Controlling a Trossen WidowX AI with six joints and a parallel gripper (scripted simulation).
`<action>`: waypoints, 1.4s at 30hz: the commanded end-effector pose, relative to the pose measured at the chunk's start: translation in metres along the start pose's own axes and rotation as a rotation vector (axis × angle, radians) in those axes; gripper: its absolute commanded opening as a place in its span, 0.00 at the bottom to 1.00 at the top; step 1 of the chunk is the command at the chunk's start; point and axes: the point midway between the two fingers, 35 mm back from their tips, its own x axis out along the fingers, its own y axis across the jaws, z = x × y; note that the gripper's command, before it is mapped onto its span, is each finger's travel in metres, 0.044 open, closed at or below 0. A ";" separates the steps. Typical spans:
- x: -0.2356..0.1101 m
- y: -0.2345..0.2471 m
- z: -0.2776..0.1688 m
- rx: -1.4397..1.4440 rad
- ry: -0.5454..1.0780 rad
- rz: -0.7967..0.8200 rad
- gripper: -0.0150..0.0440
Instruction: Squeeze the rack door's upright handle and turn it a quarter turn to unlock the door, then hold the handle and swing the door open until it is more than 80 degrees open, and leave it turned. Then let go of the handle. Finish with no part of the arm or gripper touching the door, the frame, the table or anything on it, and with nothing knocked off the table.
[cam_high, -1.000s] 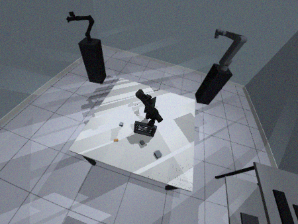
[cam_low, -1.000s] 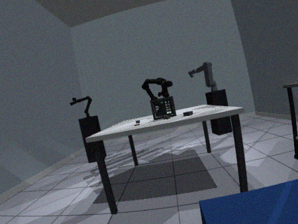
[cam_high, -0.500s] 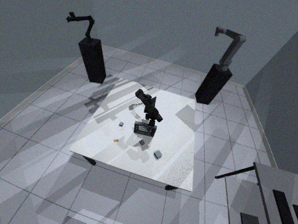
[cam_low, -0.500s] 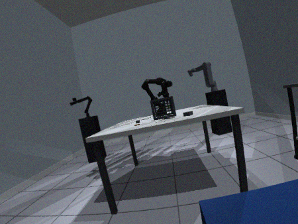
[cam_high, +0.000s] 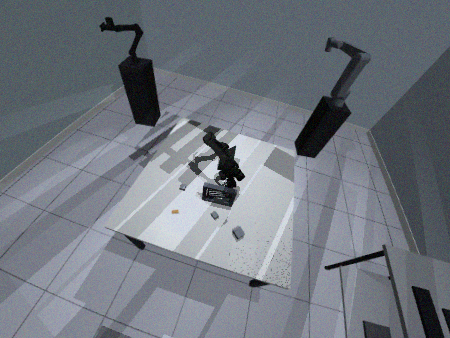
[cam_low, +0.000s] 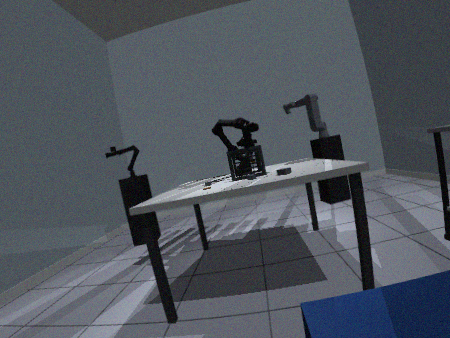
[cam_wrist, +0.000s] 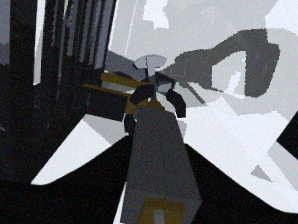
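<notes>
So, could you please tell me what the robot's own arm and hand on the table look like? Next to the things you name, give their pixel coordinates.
The arm (cam_high: 218, 146) (cam_low: 231, 122) is black all over, built of slim, angular links with chunkier joints. The hand (cam_high: 230, 183) (cam_low: 245, 143) (cam_wrist: 155, 146) is black too, with two dark fingers that look like tapering wedges from the wrist view. I can't make out any cables or markings in this dim light.

Robotics lab: arms on pedestals (cam_high: 140, 92) (cam_low: 138, 210); tiled floor (cam_high: 65, 200) (cam_low: 240, 310).
</notes>
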 end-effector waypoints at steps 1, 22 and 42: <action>0.000 -0.007 0.003 -0.093 -0.005 0.002 0.29; 0.001 -0.055 0.025 -0.455 -0.006 -0.001 0.29; 0.001 -0.091 0.060 -0.763 -0.007 -0.004 0.29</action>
